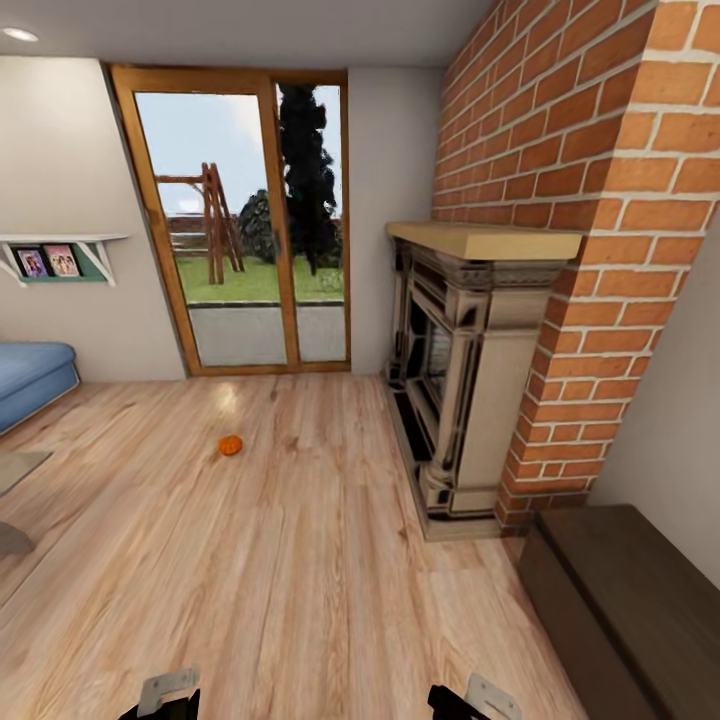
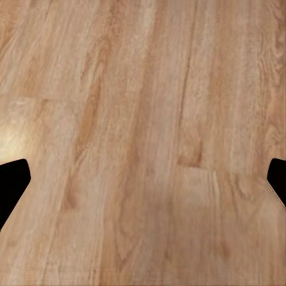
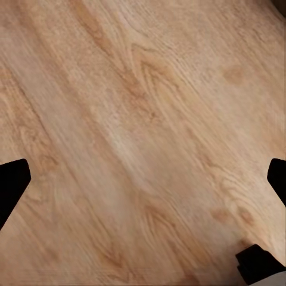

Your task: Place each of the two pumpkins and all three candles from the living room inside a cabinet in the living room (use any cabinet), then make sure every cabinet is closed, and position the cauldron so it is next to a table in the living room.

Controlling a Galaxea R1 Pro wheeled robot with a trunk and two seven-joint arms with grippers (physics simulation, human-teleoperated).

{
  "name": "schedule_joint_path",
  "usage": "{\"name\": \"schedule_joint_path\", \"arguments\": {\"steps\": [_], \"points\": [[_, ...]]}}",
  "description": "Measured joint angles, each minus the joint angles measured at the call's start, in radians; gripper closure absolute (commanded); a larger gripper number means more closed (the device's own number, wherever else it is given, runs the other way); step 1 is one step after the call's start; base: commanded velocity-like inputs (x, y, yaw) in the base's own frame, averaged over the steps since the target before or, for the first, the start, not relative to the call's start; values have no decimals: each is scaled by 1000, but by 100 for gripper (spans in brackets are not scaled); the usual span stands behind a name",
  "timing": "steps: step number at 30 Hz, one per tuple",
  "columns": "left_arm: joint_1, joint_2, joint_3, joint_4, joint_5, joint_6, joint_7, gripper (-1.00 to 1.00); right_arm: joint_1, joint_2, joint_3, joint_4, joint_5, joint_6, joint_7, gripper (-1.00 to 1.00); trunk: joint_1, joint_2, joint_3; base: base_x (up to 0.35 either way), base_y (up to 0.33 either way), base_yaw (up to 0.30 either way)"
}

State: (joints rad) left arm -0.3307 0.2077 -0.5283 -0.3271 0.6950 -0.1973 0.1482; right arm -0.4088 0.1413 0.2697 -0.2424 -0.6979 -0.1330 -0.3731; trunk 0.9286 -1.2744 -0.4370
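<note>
On the wooden floor [image 1: 300, 560] near the glass door [image 1: 245, 220] one pumpkin [image 1: 231, 445] is seen, well apart from the cabinet [image 1: 630, 600]; both grippers' fingers are spread, nothing held.

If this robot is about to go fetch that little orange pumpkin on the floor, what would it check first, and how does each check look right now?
1. Pumpkin in sight: ok, it sits on the wooden floor ahead, toward the glass door.
2. Path to it free: ok, bare planks lie between.
3. Left gripper empty: ok, fingers wide apart over floor.
4. Right gripper empty: ok, same.
5. Cabinet near: ok, low dark unit at right, beside the fireplace.
6. Cabinet drawer open for loading: cannot tell, its front is barely visible.
</note>
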Motion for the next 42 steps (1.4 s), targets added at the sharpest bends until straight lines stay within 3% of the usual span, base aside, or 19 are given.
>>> {"name": "schedule_joint_path", "arguments": {"steps": [26, 42], "points": [[0, -1, 0, 0, 0, 0, 0, -100, 0, 0, 0, 1, -1, -3, 0, -100, 0, 0, 0, 320, 111, -5], [1, -1, 0, 1, 0, -18, 0, -100, 0, 0, 0, 1, -3, -3, 0, -100, 1, 0, 0, 90, 9, -254]]}}
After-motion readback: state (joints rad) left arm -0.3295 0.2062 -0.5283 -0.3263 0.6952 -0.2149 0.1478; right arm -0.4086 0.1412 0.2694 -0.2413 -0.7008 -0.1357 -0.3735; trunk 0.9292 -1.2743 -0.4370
